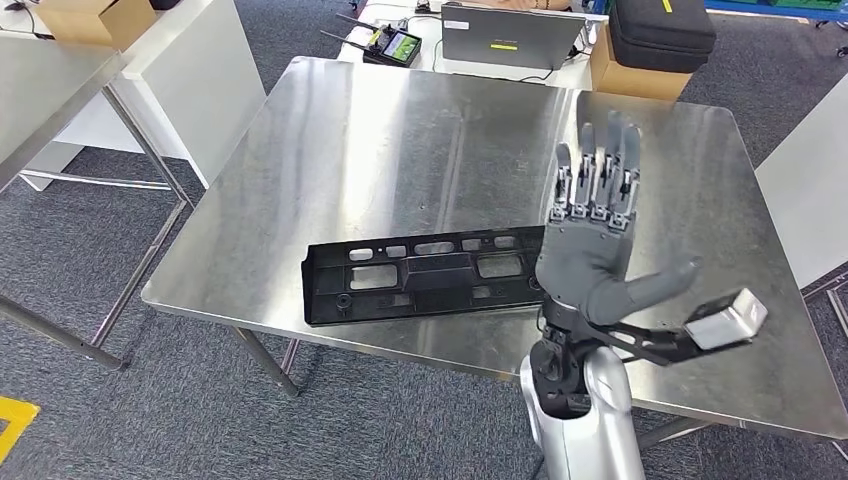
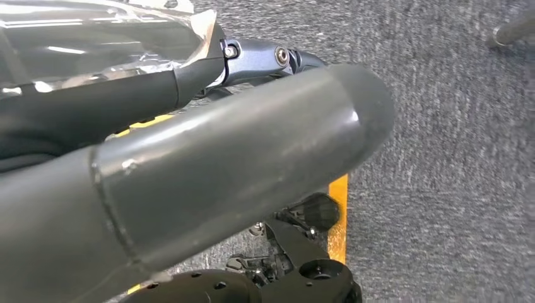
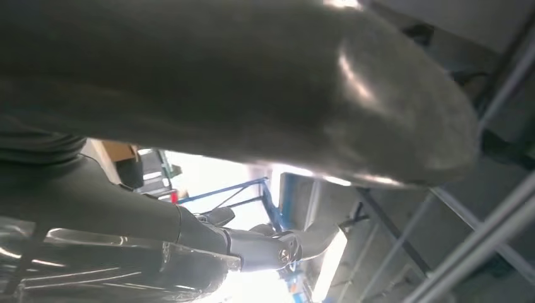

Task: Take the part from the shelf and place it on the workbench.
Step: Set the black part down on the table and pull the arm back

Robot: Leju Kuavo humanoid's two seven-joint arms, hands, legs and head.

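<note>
**Black part flat on steel tabletop, right robot hand raised and spread**

Square brushed stainless-steel tabletop on slim metal legs, over grey carpet floor. Long black rectangular plastic part with cut-out windows, lying flat near the tabletop's front edge, one end hidden behind the raised hand. Right robot hand on a silver arm, held upright above the tabletop's front right area, palm flat, dark fingers straight and apart, thumb out to the side, holding nothing, not touching the part. Left robot hand seen close in the left wrist view over grey carpet, thick grey thumb across the frame; spread or closed, cannot tell. Beyond the far edge: grey laptop, black zipped case on a cardboard box, small black controller with lit screen.
</note>
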